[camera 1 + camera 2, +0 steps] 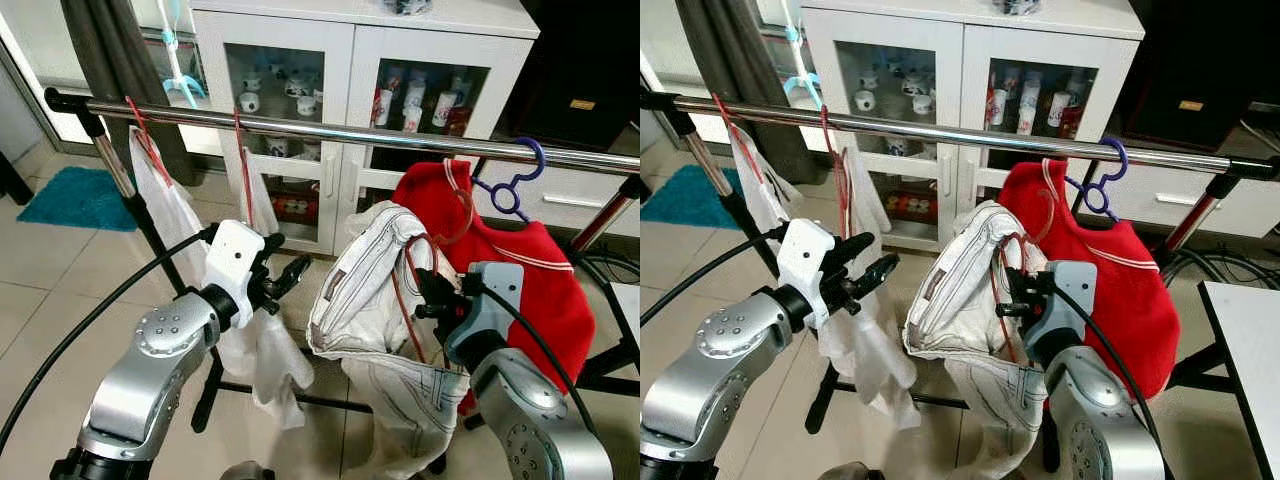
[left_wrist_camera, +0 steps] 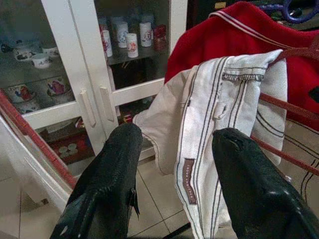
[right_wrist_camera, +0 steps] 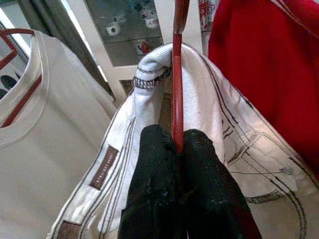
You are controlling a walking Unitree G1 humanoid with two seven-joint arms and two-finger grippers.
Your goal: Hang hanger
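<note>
A red wire hanger (image 3: 177, 74) carries white jeans (image 1: 365, 270). My right gripper (image 1: 432, 298) is shut on the hanger's wire, and the black fingers (image 3: 199, 164) pinch it in the right wrist view. The hanger's hook (image 1: 462, 205) stands just below the steel rail (image 1: 400, 135), in front of a red garment. My left gripper (image 1: 290, 275) is open and holds nothing. It hovers left of the jeans, beside a hanging white shirt (image 1: 260, 350). In the left wrist view its two fingers frame the jeans (image 2: 224, 109).
The red garment (image 1: 530, 280) hangs from a purple hanger (image 1: 515, 180) on the rail's right part. White shirts on red hangers (image 1: 150, 150) hang at the left. A white glass-door cabinet (image 1: 350, 60) stands behind. The rack's legs (image 1: 210, 385) cross the tiled floor.
</note>
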